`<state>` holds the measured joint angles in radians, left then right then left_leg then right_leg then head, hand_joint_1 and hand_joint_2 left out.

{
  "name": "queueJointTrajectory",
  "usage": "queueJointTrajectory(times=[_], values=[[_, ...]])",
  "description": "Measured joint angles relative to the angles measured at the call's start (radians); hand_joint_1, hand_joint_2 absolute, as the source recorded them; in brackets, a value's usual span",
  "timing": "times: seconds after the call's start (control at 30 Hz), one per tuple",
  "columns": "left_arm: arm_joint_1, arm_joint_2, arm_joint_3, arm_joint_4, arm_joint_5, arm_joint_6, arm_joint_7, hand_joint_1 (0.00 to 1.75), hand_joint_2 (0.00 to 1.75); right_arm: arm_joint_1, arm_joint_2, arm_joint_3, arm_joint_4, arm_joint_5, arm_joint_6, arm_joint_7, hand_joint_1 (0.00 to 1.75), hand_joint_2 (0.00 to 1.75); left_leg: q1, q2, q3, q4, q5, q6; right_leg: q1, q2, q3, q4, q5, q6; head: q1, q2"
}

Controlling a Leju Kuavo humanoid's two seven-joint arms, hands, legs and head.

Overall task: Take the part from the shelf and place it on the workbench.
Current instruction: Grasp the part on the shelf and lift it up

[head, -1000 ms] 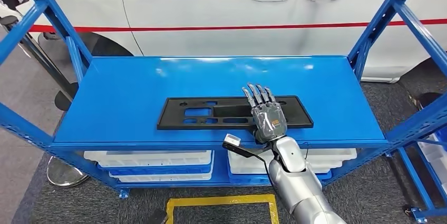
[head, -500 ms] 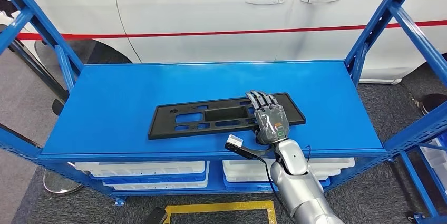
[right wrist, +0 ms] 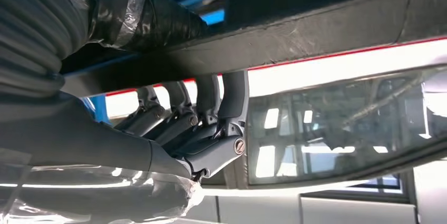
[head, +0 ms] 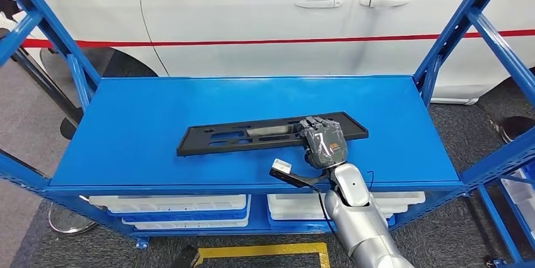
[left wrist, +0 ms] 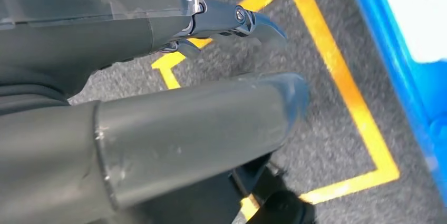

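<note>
Car stood white behind the rack, red stripe along its doors. Shelf, blue steel, carried the part: a long, flat black panel with cut-outs, lying near the front edge, its near side tilted up off the surface. Right hand gripped its right end; in the right wrist view the fingers curled over one face of the panel and the thumb bore on the other, so the hand was closed on the part. Left hand hung over grey floor with yellow tape; it held nothing, and its fingers were spread open. Judgement: part looks light, thin, moulded plastic, fairly stiff but likely to flex and droop when held by one end; smooth faces may slip. A hold nearer mid-length, or fingers hooked through a cut-out, would probably balance it better
</note>
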<state>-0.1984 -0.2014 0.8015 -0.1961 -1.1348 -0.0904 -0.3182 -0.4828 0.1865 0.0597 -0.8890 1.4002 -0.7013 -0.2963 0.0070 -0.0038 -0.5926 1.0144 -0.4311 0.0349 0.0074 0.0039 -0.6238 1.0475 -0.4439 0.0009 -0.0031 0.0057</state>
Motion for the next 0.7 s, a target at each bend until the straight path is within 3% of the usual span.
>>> queueJointTrajectory(times=[0.07, 0.13, 0.17, 0.2, 0.23, 0.27, 0.33, 0.37, 0.5, 0.57, 0.63, 0.67, 0.7], values=[[-0.006, -0.001, 0.0, 0.0, 0.011, 0.007, -0.006, 0.0, 0.0, -0.003, 0.0, -0.008, -0.006, -0.004, 0.0, -0.006, 1.75, 1.75, 0.004, 0.002, 0.003, -0.008, 0.006, 0.007, -0.005, 0.0, -0.039, 0.085, -0.051, 0.011, 0.0, 0.0], [-0.01, -0.001, 0.004, 0.0, 0.027, 0.018, -0.016, 0.0, 0.0, 0.0, 0.0, -0.016, -0.009, -0.008, 0.0, -0.014, 1.75, 1.75, 0.004, 0.003, 0.002, -0.007, 0.007, 0.009, -0.012, -0.001, -0.099, 0.21, -0.107, 0.019, 0.0, 0.0], [-0.011, -0.001, 0.007, 0.0, 0.038, 0.024, -0.025, 0.0, 0.0, 0.003, 0.0, -0.02, -0.012, -0.01, 0.0, -0.017, 1.75, 1.75, 0.004, 0.002, 0.001, -0.006, 0.006, 0.008, -0.015, -0.001, -0.117, 0.246, -0.113, 0.022, 0.0, 0.0], [-0.011, -0.001, 0.012, 0.0, 0.047, 0.03, -0.034, 0.0, 0.0, 0.006, 0.0, -0.024, -0.016, -0.012, 0.0, -0.02, 1.75, 1.75, 0.004, 0.002, 0.001, -0.004, 0.005, 0.007, -0.018, -0.002, -0.116, 0.244, -0.101, 0.025, 0.0, 0.0], [-0.012, -0.001, 0.017, 0.0, 0.055, 0.035, -0.042, 0.0, 0.0, 0.007, 0.0, -0.028, -0.022, -0.013, 0.0, -0.021, 1.75, 1.75, 0.005, 0.001, 0.001, -0.001, 0.003, 0.005, -0.021, -0.003, -0.096, 0.204, -0.071, 0.026, 0.0, 0.0], [-0.013, -0.001, 0.021, 0.0, 0.061, 0.038, -0.049, 0.0, 0.0, 0.008, 0.0, -0.032, -0.028, -0.013, 0.0, -0.022, 1.75, 1.75, 0.005, 0.0, 0.0, 0.003, 0.001, 0.002, -0.024, -0.003, -0.061, 0.136, -0.037, 0.027, 0.0, 0.0], [-0.017, -0.001, 0.027, 0.0, 0.069, 0.046, -0.056, 0.0, 0.0, 0.007, 0.0, -0.04, -0.036, -0.013, 0.0, -0.024, 1.75, 1.75, 0.002, -0.001, -0.002, 0.01, -0.004, -0.007, -0.023, -0.003, -0.005, 0.023, 0.001, 0.022, 0.0, 0.0], [-0.019, -0.001, 0.031, 0.0, 0.076, 0.055, -0.058, 0.0, 0.0, 0.009, 0.001, -0.044, -0.041, -0.014, 0.0, -0.028, 1.75, 1.75, 0.001, -0.002, -0.003, 0.012, -0.005, -0.012, -0.022, -0.002, 0.007, -0.003, 0.004, 0.018, 0.0, 0.0], [-0.024, -0.001, 0.051, 0.0, 0.094, 0.082, -0.081, 0.0, 0.0, 0.019, 0.006, -0.067, -0.075, -0.047, 0.0, -0.093, 1.75, 1.75, 0.003, -0.002, -0.011, 0.026, -0.017, -0.034, -0.02, -0.001, 0.008, -0.013, 0.009, -0.009, 0.0, 0.0], [-0.024, 0.001, 0.054, 0.0, 0.094, 0.069, -0.092, 0.0, 0.87, 0.022, 0.025, -0.093, -0.126, -0.103, 0.0, -0.2, 1.75, 1.75, 0.006, -0.002, -0.048, 0.109, -0.069, -0.042, -0.021, -0.003, 0.008, -0.017, 0.012, -0.022, 0.0, 0.0], [-0.02, 0.004, 0.056, 0.0, 0.095, 0.056, -0.095, 0.0, 1.75, 0.023, 0.053, -0.114, -0.19, -0.159, 0.0, -0.277, 1.75, 1.75, 0.006, -0.002, -0.106, 0.237, -0.128, -0.047, -0.019, -0.003, 0.006, -0.016, 0.012, -0.028, 0.0, 0.0], [-0.017, 0.005, 0.056, 0.0, 0.096, 0.052, -0.097, 0.0, 1.75, 0.024, 0.064, -0.114, -0.22, -0.18, 0.0, -0.284, 1.75, 1.75, 0.006, -0.002, -0.126, 0.28, -0.138, -0.048, -0.017, -0.002, 0.005, -0.016, 0.012, -0.029, 0.0, 0.0], [-0.015, 0.006, 0.056, 0.0, 0.097, 0.049, -0.098, 0.0, 1.75, 0.028, 0.071, -0.107, -0.253, -0.202, 0.0, -0.28, 1.75, 1.75, 0.006, -0.002, -0.13, 0.288, -0.129, -0.047, -0.015, -0.002, 0.006, -0.015, 0.012, -0.029, 0.0, 0.0]])
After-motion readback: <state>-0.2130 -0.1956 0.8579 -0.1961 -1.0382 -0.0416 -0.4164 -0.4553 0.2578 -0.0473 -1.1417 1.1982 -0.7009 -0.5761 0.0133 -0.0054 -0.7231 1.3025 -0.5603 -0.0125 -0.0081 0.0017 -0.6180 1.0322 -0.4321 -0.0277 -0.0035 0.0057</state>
